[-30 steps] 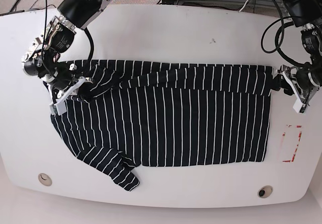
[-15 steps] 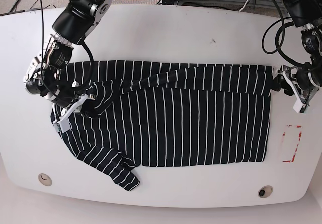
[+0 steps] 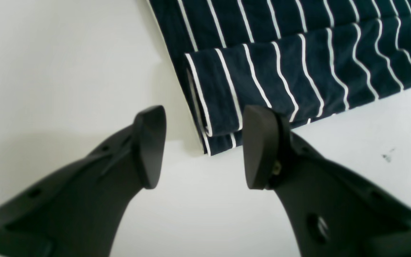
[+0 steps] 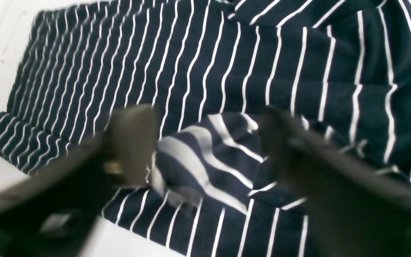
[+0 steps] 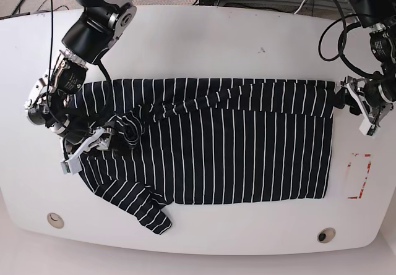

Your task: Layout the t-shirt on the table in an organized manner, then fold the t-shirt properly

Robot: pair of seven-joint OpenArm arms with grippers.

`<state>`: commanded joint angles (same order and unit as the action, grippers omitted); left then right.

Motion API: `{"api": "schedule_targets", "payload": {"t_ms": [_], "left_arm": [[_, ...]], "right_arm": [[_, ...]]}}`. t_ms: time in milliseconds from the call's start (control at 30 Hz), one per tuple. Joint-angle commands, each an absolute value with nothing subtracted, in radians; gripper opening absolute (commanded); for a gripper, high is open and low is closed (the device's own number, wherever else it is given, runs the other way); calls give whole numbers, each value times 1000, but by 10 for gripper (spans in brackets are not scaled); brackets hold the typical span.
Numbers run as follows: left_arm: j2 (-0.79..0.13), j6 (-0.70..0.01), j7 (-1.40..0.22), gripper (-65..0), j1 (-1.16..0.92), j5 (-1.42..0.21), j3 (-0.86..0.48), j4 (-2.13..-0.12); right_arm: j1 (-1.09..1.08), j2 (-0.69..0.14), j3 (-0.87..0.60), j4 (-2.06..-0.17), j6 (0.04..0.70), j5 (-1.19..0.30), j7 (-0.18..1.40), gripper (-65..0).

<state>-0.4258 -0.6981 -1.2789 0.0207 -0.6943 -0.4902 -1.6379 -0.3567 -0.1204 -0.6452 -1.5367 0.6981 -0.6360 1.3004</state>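
The striped black t-shirt lies spread across the white table, its far edge folded over. One sleeve sticks out at the front left. My right gripper is over the shirt's left shoulder. In the right wrist view the right gripper has blurred fingers spread wide, with a raised bunch of the t-shirt between them. My left gripper is at the shirt's far right corner. In the left wrist view the left gripper stands open, and the folded corner lies flat just beyond its fingertips.
A red rectangular outline marks the table to the right of the shirt. Two round holes sit near the front edge. A small dark speck is on the far side. Cables lie on the floor behind the table.
My right gripper has moved toward the front edge, dragging the shoulder fabric and its fold along. The left gripper has stayed at the right corner.
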Motion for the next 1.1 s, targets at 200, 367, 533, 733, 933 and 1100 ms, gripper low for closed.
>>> {"api": "schedule_targets", "payload": {"t_ms": [200,367,533,733,933,1100], "left_arm": [[-426,-698,-1282,-331,7,-696,-492,-1690],[-427,-698,-1280,-331,-10,-693,-495,-1758],[-427,-698,-1279,-331,-27,-693,-496,-1764],[-420,-698,-1279,-331,-28,-693,-493,-1759],[-407,-698,-1279,-331,-28,-693,-495,-1761],[-406,-698,-1279,-331,-30,-691,-496,-1761]], "right_arm": [[-315,-182,-645,-1560,698,-638,1307,0],[-223,-220,-644,-1655,698,-638,1307,0],[-143,-214,-639,-1707,698,-638,1307,0],[-105,-159,-638,-1704,698,-638,1307,0],[-101,-96,-634,-1704,698,-631,1303,0],[-110,-77,-545,-1702,698,-628,1265,0]]}}
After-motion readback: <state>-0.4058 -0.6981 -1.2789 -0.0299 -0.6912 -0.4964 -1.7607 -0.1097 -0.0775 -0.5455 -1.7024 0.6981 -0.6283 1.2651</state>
